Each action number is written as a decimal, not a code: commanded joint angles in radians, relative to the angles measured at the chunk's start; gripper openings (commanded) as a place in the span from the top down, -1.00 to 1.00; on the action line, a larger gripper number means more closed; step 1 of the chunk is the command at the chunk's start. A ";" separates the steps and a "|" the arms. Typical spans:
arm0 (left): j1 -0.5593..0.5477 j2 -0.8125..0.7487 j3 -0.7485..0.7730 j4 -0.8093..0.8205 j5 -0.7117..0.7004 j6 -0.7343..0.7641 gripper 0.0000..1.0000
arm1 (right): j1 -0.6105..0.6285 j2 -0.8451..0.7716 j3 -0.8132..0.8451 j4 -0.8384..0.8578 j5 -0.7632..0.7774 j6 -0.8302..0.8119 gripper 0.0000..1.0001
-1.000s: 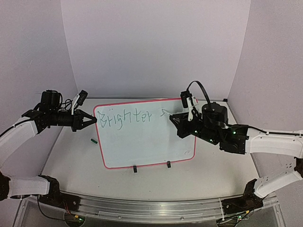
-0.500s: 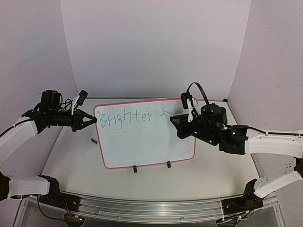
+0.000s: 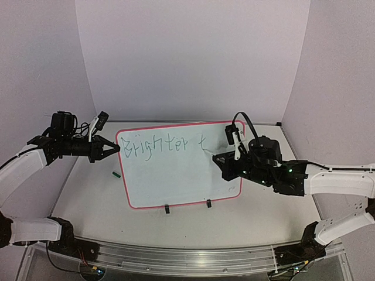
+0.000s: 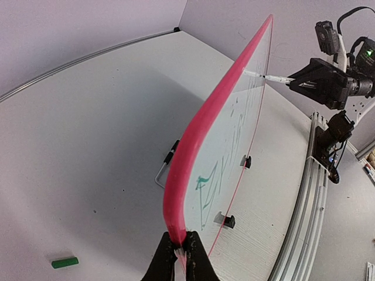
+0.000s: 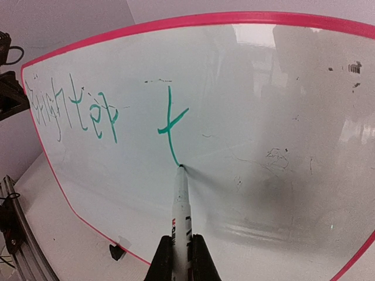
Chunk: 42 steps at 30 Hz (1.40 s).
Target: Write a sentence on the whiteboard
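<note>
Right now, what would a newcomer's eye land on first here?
The red-framed whiteboard in the middle of the table, with green writing reading "Brighter" along its far edge. The right gripper holds a marker with its tip on the board at the foot of a "t". The left gripper pinches the board's left edge.

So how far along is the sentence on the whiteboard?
Done: "Brighter" stands in green on the whiteboard. In hand: the right gripper holds a marker, tip on the foot of a "t" starting the second word; the left gripper clamps the board's edge. Left: the remaining letters and words; the board below is blank.
</note>
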<state>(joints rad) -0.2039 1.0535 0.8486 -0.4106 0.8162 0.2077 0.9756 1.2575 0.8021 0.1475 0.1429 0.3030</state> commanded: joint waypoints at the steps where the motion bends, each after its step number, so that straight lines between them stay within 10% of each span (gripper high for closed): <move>1: -0.015 0.026 -0.003 -0.059 -0.027 0.029 1.00 | -0.005 -0.043 0.003 -0.002 0.039 0.005 1.00; 42: -0.015 0.027 -0.003 -0.059 -0.027 0.029 1.00 | -0.024 -0.034 0.055 0.009 0.067 -0.049 1.00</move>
<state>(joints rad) -0.2039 1.0546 0.8486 -0.4099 0.8162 0.2054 0.9558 1.2550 0.8848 0.1424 0.2194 0.2158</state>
